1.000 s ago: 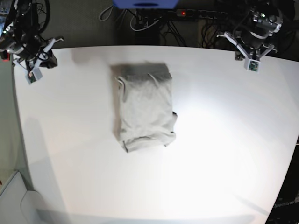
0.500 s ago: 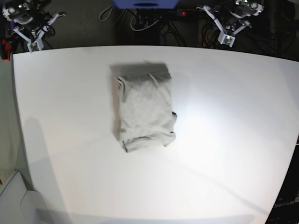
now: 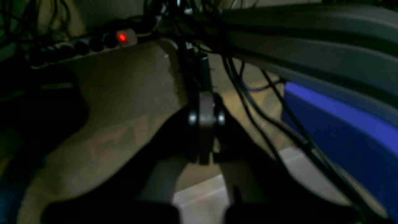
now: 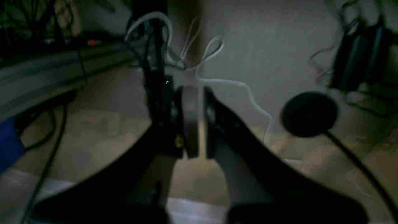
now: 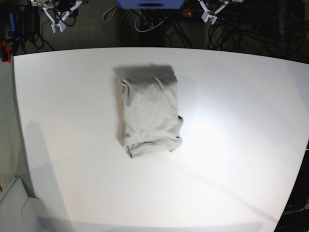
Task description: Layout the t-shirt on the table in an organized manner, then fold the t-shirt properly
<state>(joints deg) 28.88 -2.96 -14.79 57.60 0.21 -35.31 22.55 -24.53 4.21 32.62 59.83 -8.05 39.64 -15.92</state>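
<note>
Base view, read from its left edge to its right. The right gripper [image 5: 59, 25] sits at the top left, beyond the far edge of the table [image 5: 241, 145] and over the dark floor. Its jaws are nearly closed, with only a thin slit between the fingers [image 4: 190, 118] in the right wrist view, and nothing is held. That view shows floor, a white cable [image 4: 224, 77] and a round black disc [image 4: 309, 113] ahead of the fingers.

The t-shirt [image 5: 149, 111] lies on the table, toward the camera from this gripper and off to the gripper's left side, well apart from it. It is folded into 1 compact upright rectangle. A darker band runs across its far end, and its near hem is slightly rumpled. A small fold of cloth juts out at the lower edge on the view's right side. Nothing touches it.

A blue box [image 5: 150, 4] stands at the top centre, behind the table edge, with a power strip [image 5: 193, 13] showing 1 red light just beside it.

The left gripper [image 5: 208, 14] is at the top, right of centre, also off the table. Its jaws are pressed fully together and empty; the left wrist view shows the fingers [image 3: 205, 115] meeting over floor and cables. The t-shirt lies toward the camera from this gripper and off to its right side, well apart, between the 2 grippers in the across-table direction.
</note>
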